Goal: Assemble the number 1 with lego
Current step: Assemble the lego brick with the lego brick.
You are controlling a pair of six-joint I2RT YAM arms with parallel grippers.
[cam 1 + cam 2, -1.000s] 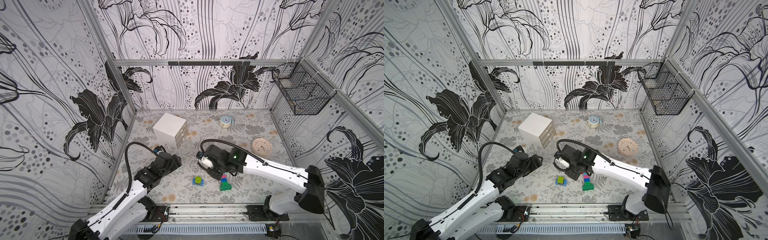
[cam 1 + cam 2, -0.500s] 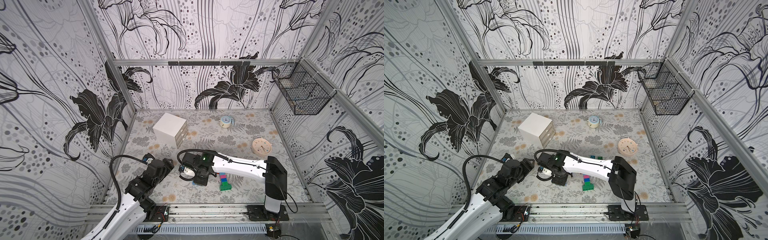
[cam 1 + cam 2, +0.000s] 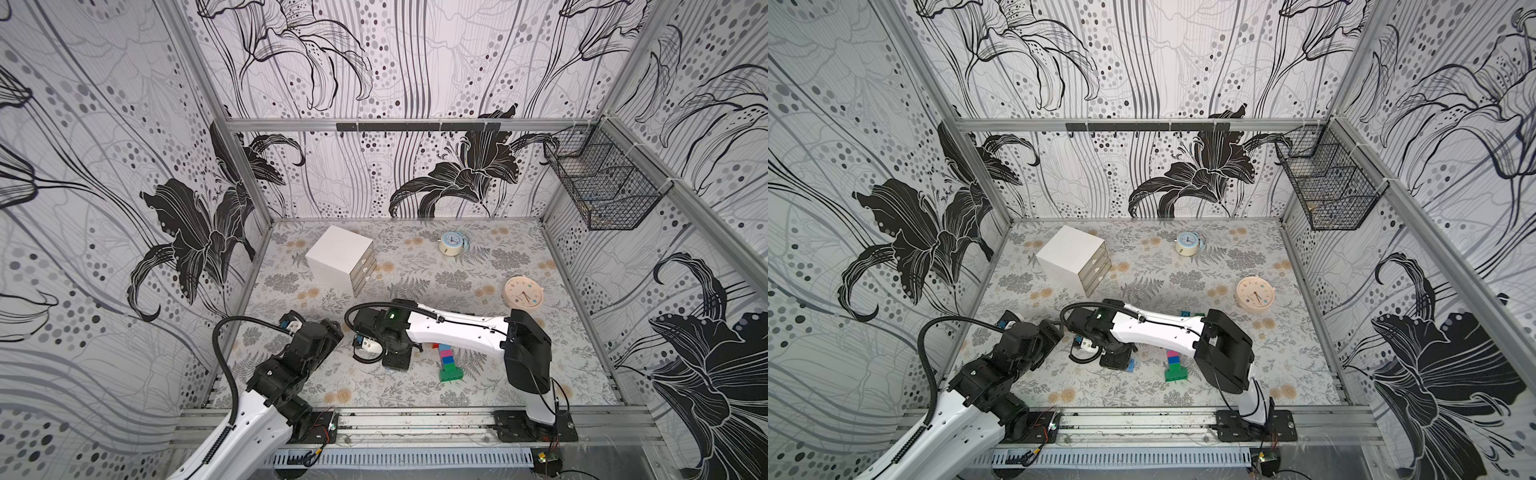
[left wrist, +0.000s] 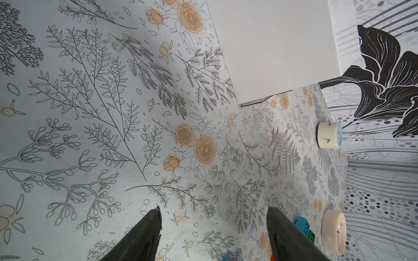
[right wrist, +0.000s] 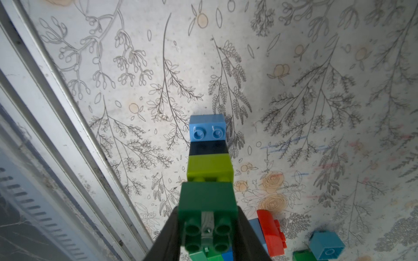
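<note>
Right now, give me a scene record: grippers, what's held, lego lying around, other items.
left gripper: open, holding nothing
right gripper: shut on held brick
held brick: dark green, above lime, black, blue bricks stacked on the table
table stack: pink, blue and green bricks, beside the right gripper
other lego: red brick, blue brick
other: white drawer box, blue clock, peach clock, wire basket on the wall
</note>
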